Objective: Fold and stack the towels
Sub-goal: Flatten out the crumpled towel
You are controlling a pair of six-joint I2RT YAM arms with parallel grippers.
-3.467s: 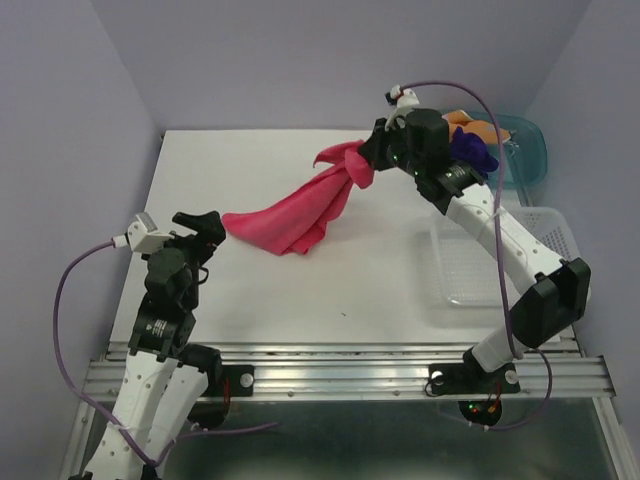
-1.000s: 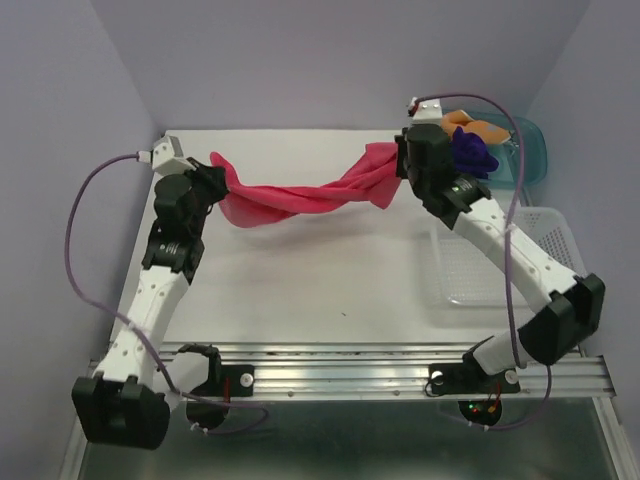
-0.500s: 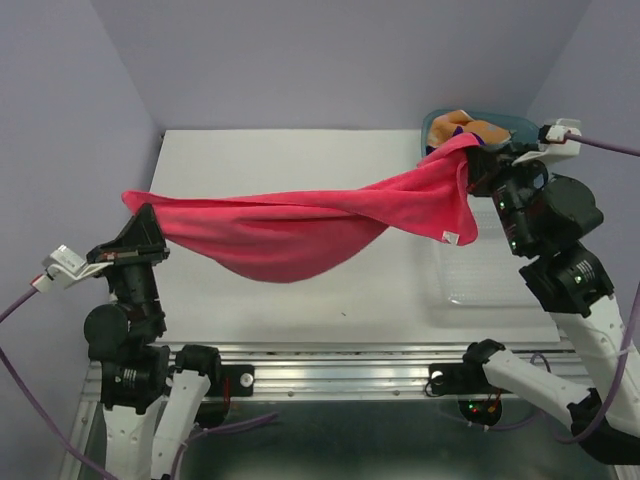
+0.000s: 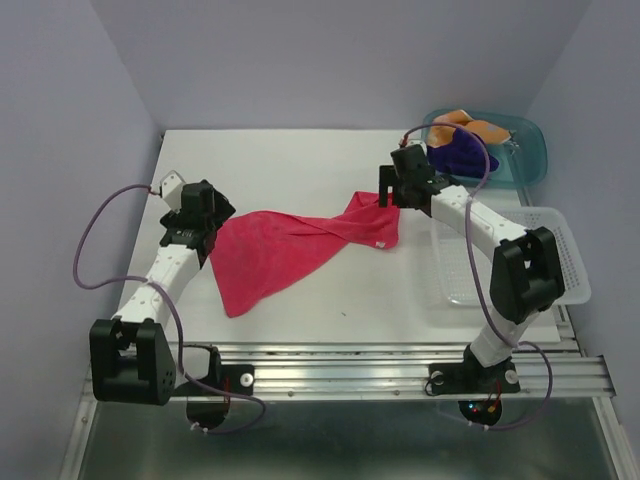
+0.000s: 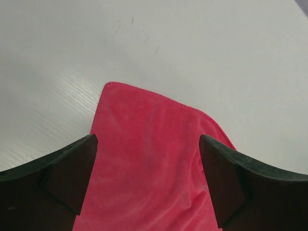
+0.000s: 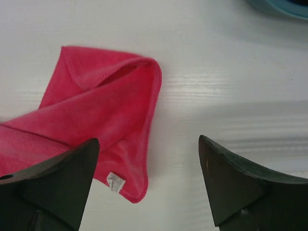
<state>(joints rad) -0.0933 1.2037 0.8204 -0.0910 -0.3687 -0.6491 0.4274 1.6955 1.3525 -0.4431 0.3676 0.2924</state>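
Pink towel (image 4: 290, 245) lies loosely twisted across the middle of the white table (image 4: 300, 160) (its right end folded over, tag showing). Left gripper (image 5: 148, 139) and right gripper (image 6: 148, 140) hover over its ends, jaws spread, holding nothing.

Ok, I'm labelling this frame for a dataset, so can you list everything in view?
pink-red towel: one, pink-red, lying twisted on the table between the two grippers
purple towel: one, dark purple, bunched in the teal bin
orange towel: one, orange, in the teal bin behind the purple one
teal bin: one, translucent teal, far right corner
clear basket: one, clear plastic, right edge
table: one, white
cables: two, purple, one looping off each arm
left gripper: black, open over the towel's left end
right gripper: black, open over its right end
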